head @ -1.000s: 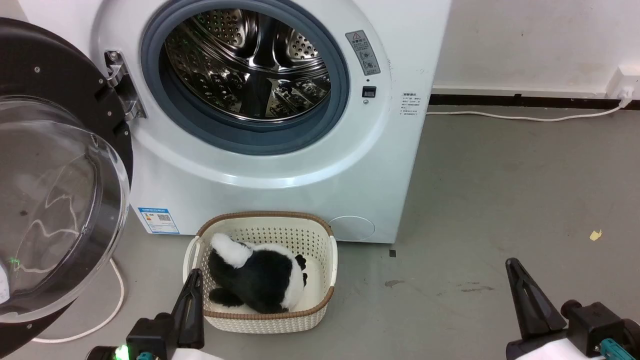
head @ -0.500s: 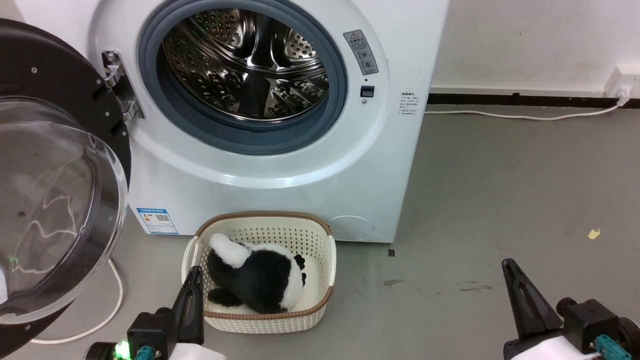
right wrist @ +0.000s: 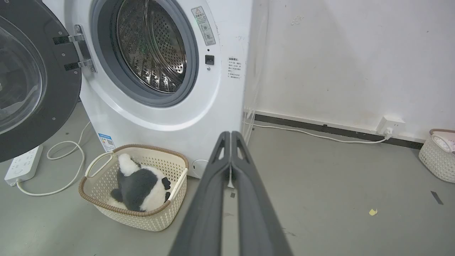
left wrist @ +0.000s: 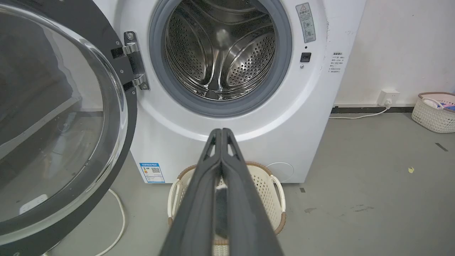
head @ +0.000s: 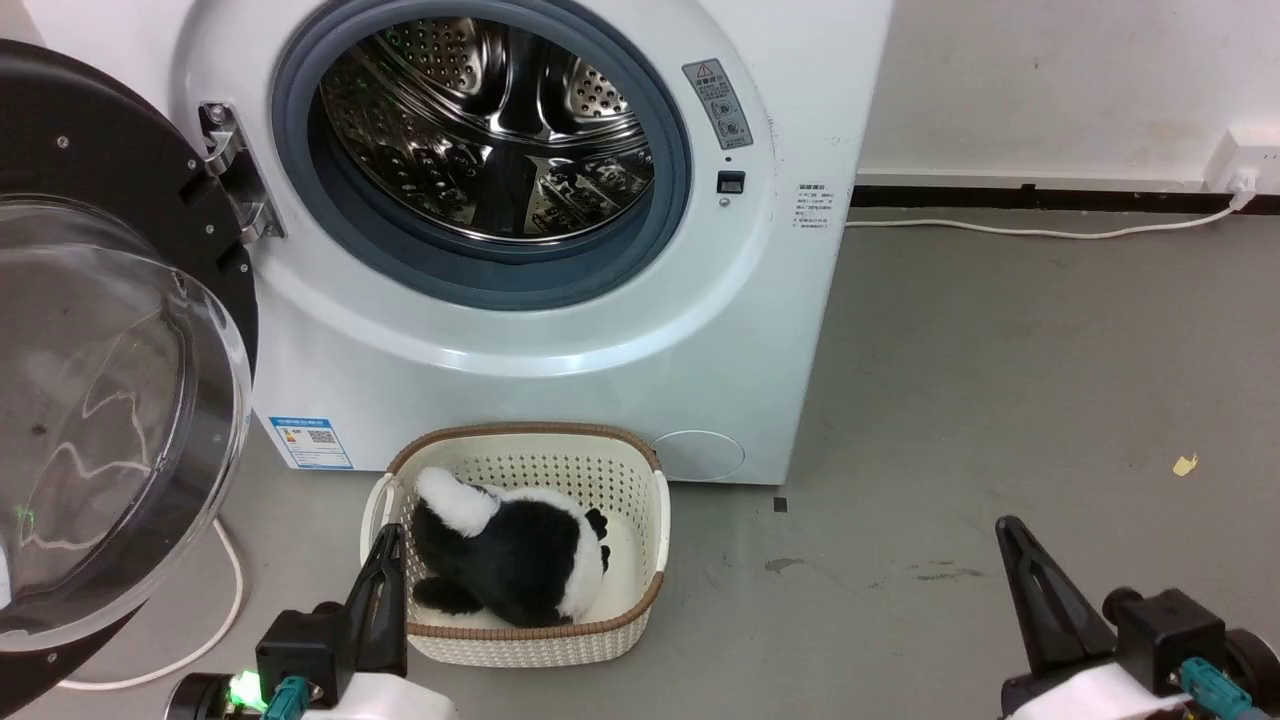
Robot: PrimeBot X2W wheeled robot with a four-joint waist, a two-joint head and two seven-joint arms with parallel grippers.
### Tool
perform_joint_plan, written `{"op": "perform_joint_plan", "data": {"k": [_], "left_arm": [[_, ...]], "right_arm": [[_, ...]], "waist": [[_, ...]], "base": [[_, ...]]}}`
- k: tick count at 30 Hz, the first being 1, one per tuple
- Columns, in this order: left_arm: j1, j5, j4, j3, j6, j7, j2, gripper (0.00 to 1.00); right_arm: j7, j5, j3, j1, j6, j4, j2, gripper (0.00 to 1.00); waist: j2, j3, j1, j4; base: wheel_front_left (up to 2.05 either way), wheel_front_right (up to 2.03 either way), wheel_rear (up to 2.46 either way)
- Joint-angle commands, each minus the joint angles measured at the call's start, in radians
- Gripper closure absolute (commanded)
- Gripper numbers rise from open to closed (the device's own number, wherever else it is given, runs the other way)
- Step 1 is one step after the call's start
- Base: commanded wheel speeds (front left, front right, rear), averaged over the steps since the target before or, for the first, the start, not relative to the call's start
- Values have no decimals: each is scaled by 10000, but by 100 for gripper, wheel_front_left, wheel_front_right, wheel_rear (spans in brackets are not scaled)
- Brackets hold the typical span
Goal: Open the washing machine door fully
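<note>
A: What's the biggest thing in front of the robot?

B: The washing machine [head: 560,340] — a big white box backed against the wall [head: 1050,80], standing on the grey floor [head: 1000,400].

A: And the door?

B: The washing machine door [head: 110,380] is swung wide out on the robot's left, hanging from the metal hinge [head: 232,175] at the left edge of the opening. Its black ring and bulging clear glass bowl face into the room, well apart from the opening.

A: So you can look inside?

B: Straight in. The grey rubber ring [head: 480,285] frames the steel drum [head: 480,150], its holes and ribs shining.

A: What's on the floor?

B: A cream perforated basket [head: 540,645] just in front of the machine, below the opening, with a black-and-white plush toy [head: 510,555] lying in it. A white cable [head: 1040,233] runs along the floor by the wall, to the right of the machine.

A: And the arms?

B: Both low, back from the machine. The left gripper [head: 392,545] has its two dark fingers pressed together; in the head view its tip lines up with the basket's near left corner. The right gripper [head: 1012,545] is pinched together too, over bare floor well to the right of the basket. Neither one holds anything.

A: Anything smaller?

B: A blue label sticker [head: 310,442] low on the machine's front, left of the basket — and a yellow scrap [head: 1187,465] on the floor, far right.
</note>
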Motion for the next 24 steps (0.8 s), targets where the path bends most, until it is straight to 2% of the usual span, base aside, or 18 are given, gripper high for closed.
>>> {"op": "perform_joint_plan", "data": {"k": [1, 24], "left_arm": [[-145, 98, -9, 67, -40, 55, -62, 100], [-344, 280, -13, 220, -132, 525, -121, 100]], "right_arm": [[47, -71, 11, -238, -6, 26, 9, 100], [519, -106, 121, -419, -8, 52, 12, 100]], "waist": [[0, 1, -1, -4], [0, 15, -1, -74]], "base": [[0, 0, 0], [0, 0, 0]]}}
